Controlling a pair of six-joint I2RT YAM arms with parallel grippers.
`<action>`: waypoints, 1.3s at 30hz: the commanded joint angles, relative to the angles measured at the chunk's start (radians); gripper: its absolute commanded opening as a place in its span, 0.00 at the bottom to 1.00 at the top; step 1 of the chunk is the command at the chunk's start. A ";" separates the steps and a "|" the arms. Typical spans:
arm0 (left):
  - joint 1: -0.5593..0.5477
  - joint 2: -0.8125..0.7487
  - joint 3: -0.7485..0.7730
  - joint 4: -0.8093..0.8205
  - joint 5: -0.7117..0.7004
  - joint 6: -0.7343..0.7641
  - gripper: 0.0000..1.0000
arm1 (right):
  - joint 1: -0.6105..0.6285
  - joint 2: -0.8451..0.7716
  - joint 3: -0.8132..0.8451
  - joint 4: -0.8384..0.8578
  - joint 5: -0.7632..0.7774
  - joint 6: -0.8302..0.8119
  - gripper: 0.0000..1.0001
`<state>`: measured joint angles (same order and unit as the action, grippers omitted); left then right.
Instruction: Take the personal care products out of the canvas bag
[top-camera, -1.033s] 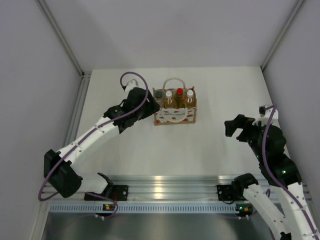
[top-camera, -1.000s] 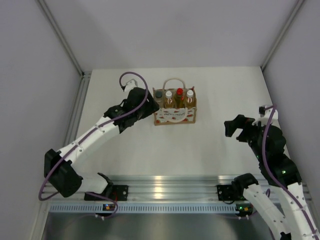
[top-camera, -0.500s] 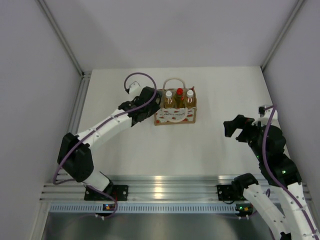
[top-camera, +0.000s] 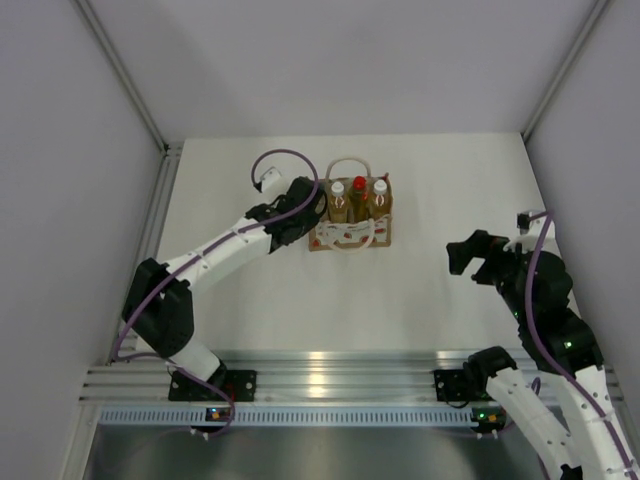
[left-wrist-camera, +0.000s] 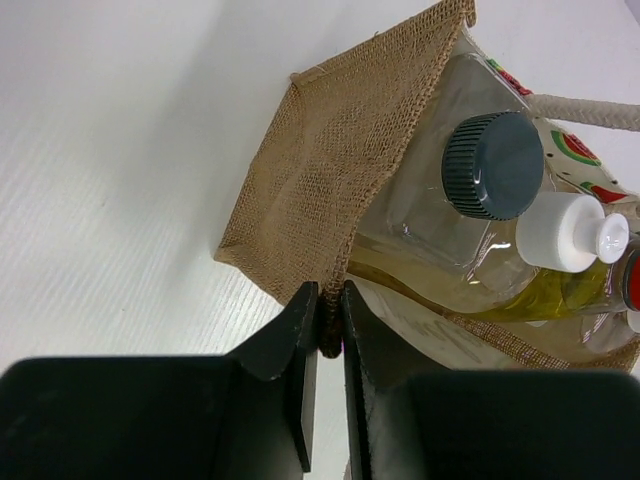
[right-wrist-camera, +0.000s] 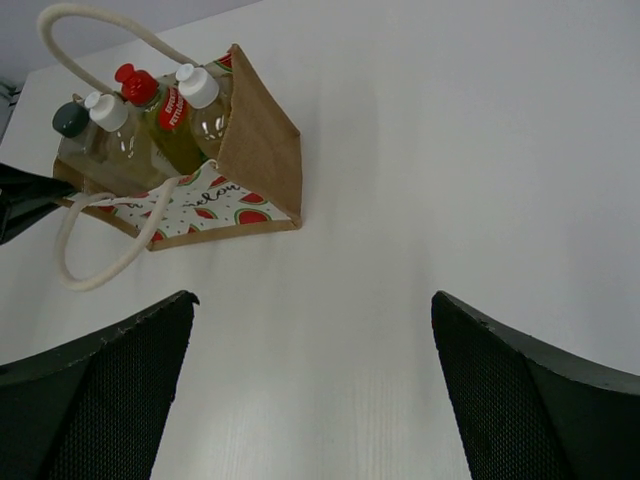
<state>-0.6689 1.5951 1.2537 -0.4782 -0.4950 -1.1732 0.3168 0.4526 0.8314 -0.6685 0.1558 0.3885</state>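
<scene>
Left wrist, left gripper (left-wrist-camera: 322, 322) pinching canvas bag (left-wrist-camera: 328, 165)

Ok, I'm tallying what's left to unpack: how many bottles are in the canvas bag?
4, all in the canvas bag: grey-capped bottle leftmost, then white-capped bottle, red-capped bottle, second white-capped bottle rightmost.

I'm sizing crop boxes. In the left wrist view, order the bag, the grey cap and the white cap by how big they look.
1. bag: largest by far.
2. grey cap.
3. white cap: slightly smaller, but it sits beyond the grey one, so the gap is unsure.
</scene>
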 joint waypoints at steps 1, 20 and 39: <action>-0.008 0.022 -0.033 0.036 -0.002 -0.036 0.00 | 0.015 0.011 0.005 0.035 -0.016 0.009 0.99; -0.018 0.055 -0.229 0.150 -0.010 -0.005 0.00 | 0.015 0.213 -0.049 0.269 -0.131 0.052 0.99; -0.034 -0.015 -0.290 0.188 0.039 -0.052 0.00 | 0.269 0.840 0.382 0.408 -0.056 -0.002 0.71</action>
<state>-0.6876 1.5646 1.0241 -0.1829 -0.5354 -1.2072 0.4980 1.2549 1.1187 -0.3508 0.0254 0.4057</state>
